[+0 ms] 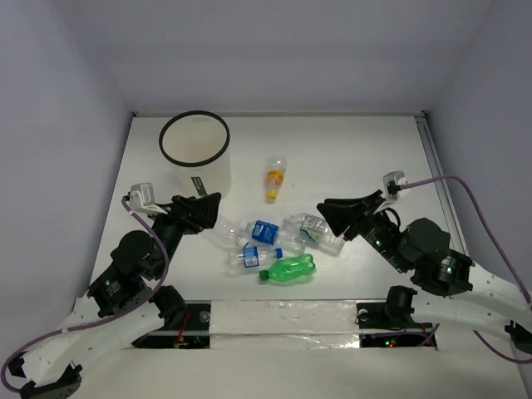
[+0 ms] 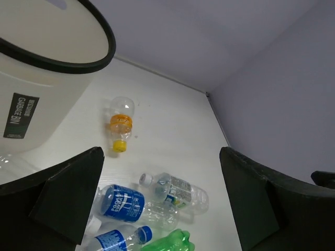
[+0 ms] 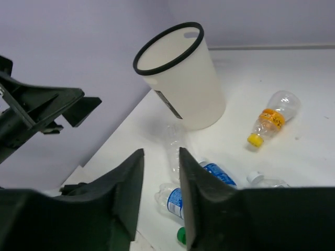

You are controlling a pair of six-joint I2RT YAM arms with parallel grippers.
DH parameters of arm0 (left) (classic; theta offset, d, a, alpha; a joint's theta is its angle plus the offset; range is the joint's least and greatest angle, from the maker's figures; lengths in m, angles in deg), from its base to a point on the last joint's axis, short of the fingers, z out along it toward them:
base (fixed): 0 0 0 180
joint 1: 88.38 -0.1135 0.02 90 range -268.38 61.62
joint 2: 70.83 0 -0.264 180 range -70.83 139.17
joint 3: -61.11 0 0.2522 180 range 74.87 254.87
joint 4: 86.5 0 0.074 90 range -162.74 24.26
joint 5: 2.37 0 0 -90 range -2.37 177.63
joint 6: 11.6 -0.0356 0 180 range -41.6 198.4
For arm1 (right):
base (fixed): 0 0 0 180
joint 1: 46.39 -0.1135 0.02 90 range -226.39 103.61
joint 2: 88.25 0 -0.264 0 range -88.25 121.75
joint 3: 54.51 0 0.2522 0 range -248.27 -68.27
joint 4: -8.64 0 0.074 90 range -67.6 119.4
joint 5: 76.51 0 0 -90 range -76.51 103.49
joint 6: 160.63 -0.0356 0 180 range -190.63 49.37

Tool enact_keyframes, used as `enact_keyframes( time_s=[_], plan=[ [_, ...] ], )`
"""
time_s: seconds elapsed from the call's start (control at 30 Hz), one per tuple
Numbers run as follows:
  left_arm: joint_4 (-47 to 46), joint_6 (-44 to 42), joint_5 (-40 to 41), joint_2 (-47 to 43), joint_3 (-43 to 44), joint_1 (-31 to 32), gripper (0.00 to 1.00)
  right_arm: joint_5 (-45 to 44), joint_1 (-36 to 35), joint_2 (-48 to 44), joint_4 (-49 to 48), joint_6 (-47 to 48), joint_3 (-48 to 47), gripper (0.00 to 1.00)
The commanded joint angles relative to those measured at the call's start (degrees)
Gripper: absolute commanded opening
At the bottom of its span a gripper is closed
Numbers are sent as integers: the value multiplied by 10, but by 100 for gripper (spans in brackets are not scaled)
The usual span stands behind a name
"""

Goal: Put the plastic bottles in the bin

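White table (image 1: 357,150), pale lilac walls on three sides, both arms based at the near edge

Step in hand, as judged: first pick from the cluster, the bin looking empty.
- Left gripper (image 2: 161,154): spread wide, empty, hovering between bin and cluster, so the better placed. Take the outermost bottle across its body. Squeeze lightly, as thin plastic will likely buckle or slip. Lift above the black rim before release.
- Right gripper (image 3: 161,157): parted only narrowly, empty, at the cluster's right end.

Bin (image 1: 179,174): white bucket, black ring rim, small black label, upright at the far left corner.

Plastic bottles, all lying down:
- green bottle (image 1: 289,269): green cap, by the middle of the near edge
- four clear bottles (image 1: 264,231): blue, pale or no labels, bunched just beyond it
- orange-banded bottle (image 1: 275,176): clear, yellowish cap, apart, right of the bin toward the far edge
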Motion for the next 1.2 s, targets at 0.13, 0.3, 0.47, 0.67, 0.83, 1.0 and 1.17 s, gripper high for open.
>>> enact_keyframes(
  time_s=[0.13,0.3,0.47,0.67,0.83,1.0,1.17],
  plan=[
    [57,32,30,-15,-20,2,86,-72,-3,27,4,37,-27,44],
    [91,63,36,-38,-25,2,47,-82,-3,53,-23,41,-25,9],
    [175,173,51,-37,-43,2,0,-39,20,82,-43,37,-19,0],
    [273,321,77,-2,-70,2,17,10,35,98,-86,20,15,0],
    [289,372,103,49,-101,2,74,59,40,111,-102,13,31,1],
    [238,400,129,109,-131,-4,90,96,40,118,-109,15,38,15],
    [90,270,54,189,-159,-158,94,131,40,134,-93,16,36,24]
  ],
)
